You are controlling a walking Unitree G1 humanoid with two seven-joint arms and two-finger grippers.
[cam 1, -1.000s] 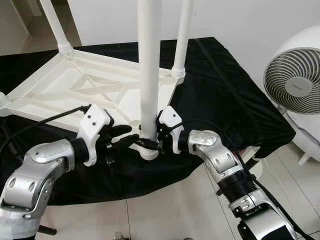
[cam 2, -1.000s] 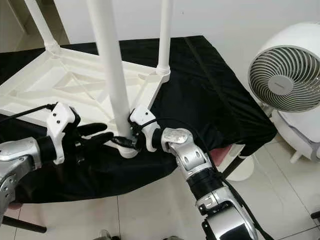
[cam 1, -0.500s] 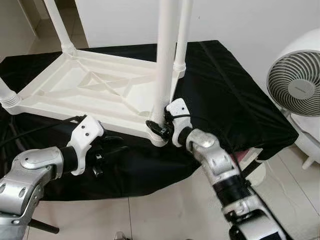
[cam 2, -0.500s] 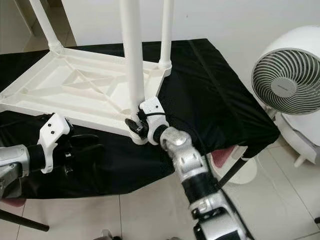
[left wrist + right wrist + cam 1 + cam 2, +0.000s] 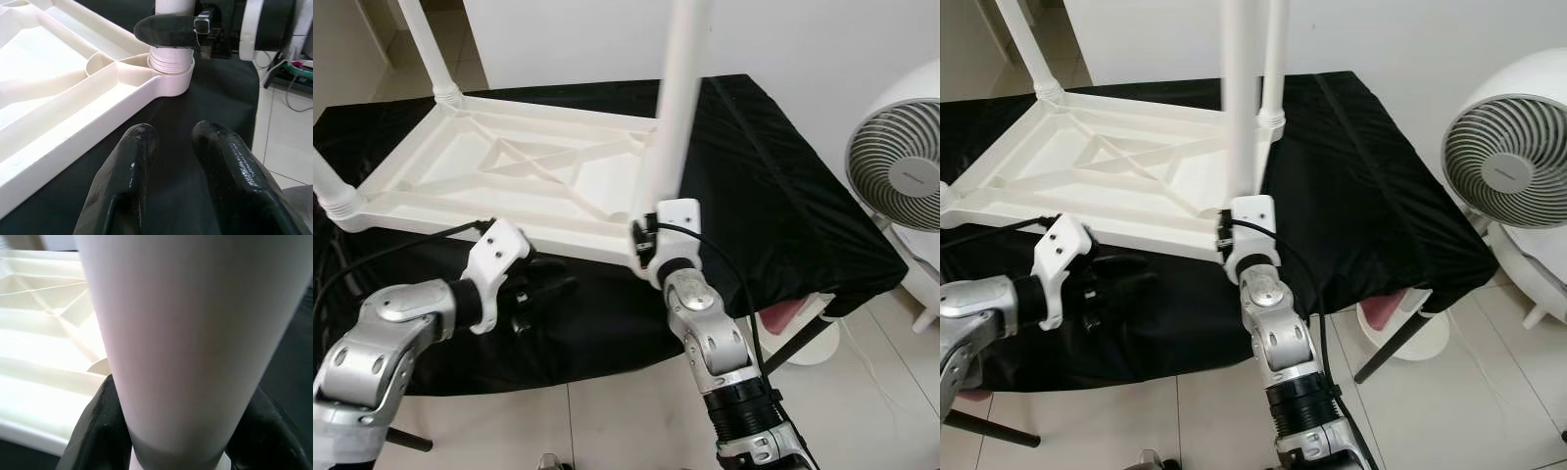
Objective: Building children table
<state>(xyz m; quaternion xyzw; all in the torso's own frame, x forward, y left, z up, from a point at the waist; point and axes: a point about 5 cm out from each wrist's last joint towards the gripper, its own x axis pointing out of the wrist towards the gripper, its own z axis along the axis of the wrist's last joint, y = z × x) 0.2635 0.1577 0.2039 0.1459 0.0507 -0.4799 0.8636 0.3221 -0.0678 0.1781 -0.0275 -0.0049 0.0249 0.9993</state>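
Right now the white children's table (image 5: pixel 524 181) lies upside down on the black-draped surface (image 5: pixel 773 186). At its near corner the right tool (image 5: pixel 171 30) clamps the upright leg (image 5: pixel 1242 108), while the left tool (image 5: pixel 183 161) hovers beside, fingers narrowly parted, holding nothing.

All four white table legs (image 5: pixel 677 98) run off the top or left edge of the head views — their free ends can't be seen. The right gripper (image 5: pixel 644 247) is mostly hidden behind its own white wrist housing and the near leg. In the right wrist view that leg (image 5: pixel 190 347) is a close blur. The white fan (image 5: pixel 901 176) is cut by the right edge.
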